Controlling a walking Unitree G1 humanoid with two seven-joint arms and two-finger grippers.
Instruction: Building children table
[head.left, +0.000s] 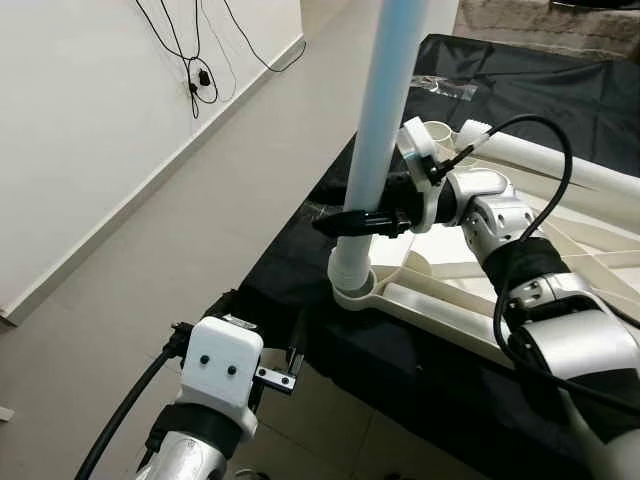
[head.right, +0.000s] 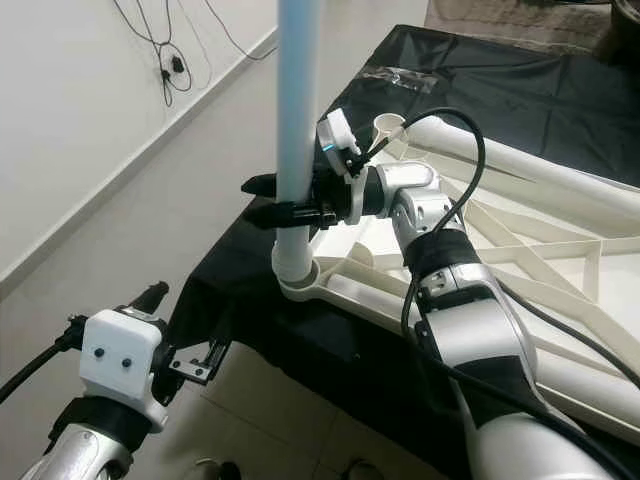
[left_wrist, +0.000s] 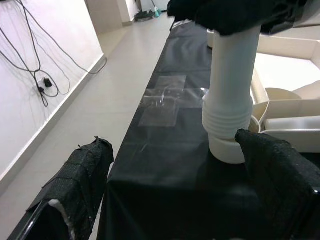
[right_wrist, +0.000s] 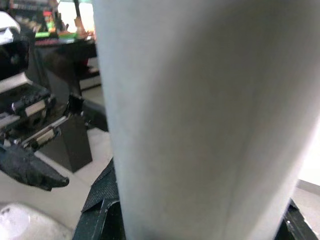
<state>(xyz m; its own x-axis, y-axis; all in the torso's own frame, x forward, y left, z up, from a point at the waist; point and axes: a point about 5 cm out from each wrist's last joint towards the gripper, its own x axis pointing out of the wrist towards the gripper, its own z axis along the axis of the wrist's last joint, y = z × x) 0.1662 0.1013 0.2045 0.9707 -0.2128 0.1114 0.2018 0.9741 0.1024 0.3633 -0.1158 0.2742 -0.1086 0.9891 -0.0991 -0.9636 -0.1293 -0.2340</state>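
Black cables (head.left: 195, 60) hanging against white wall at far left, above pale tiled floor (head.left: 200, 210). Left gripper (left_wrist: 170, 200) low beside table edge, fingers (left_wrist: 75, 190) spread wide, holding nothing, near the leg's base but apart from it. Black cloth (head.left: 290, 260) draped over table. Pale blue table leg (head.left: 385, 100) standing upright, white lower end at the mouth of corner socket (head.left: 352, 292) of upturned white tabletop (head.right: 520, 250) lying on the cloth. Right gripper (head.left: 350, 222) clamped around the leg just above its white collar, fingers closed on both sides. Right arm (head.left: 560, 330) reaching in over the tabletop from the right. Second white leg (head.left: 560, 160) lying flat along the tabletop's far side. Clear plastic bag (head.right: 395, 75) on cloth farther back.
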